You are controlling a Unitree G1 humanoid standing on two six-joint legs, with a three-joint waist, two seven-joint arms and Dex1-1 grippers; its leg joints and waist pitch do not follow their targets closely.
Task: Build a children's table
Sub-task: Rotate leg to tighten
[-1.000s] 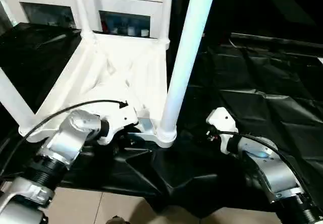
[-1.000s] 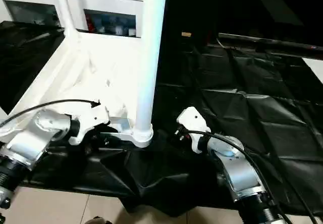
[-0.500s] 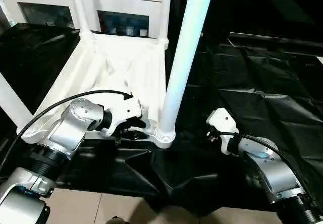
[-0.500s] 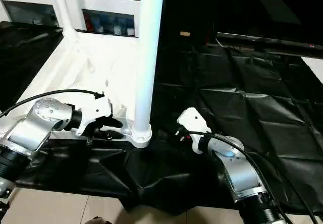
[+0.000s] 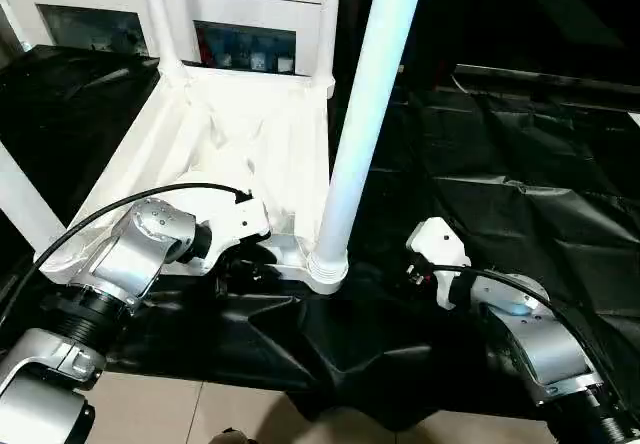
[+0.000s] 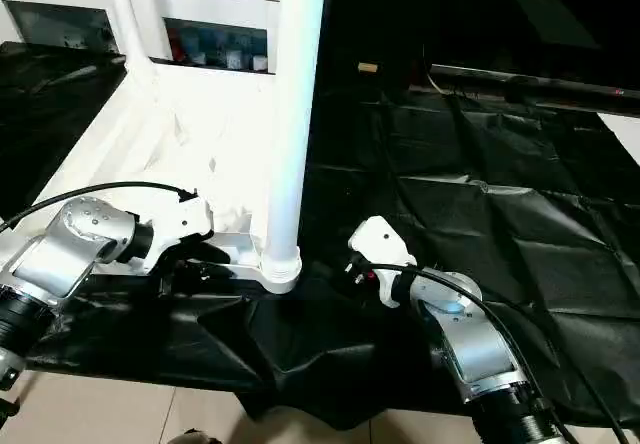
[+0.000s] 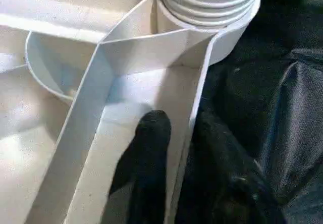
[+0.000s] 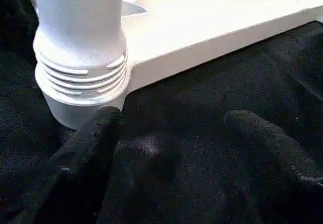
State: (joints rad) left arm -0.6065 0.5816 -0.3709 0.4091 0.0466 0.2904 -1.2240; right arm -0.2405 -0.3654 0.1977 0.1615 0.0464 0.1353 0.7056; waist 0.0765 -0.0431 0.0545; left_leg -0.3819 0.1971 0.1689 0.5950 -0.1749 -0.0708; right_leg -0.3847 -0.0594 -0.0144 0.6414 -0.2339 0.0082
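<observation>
Upturned table, near corner leg seated.
Your left tool [image 7: 174, 133] straddles the table [image 5: 250, 134] rim, beside the upright leg [image 5: 365, 104]; your right tool [image 8: 171, 128], fingers spread wide and empty, rests on the black sheet [image 5: 520, 174] nearby.

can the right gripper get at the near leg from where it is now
Probably yes. The right gripper stands open beside the near leg, on the black sheet, with one finger close to the corner socket and nothing between them.
</observation>
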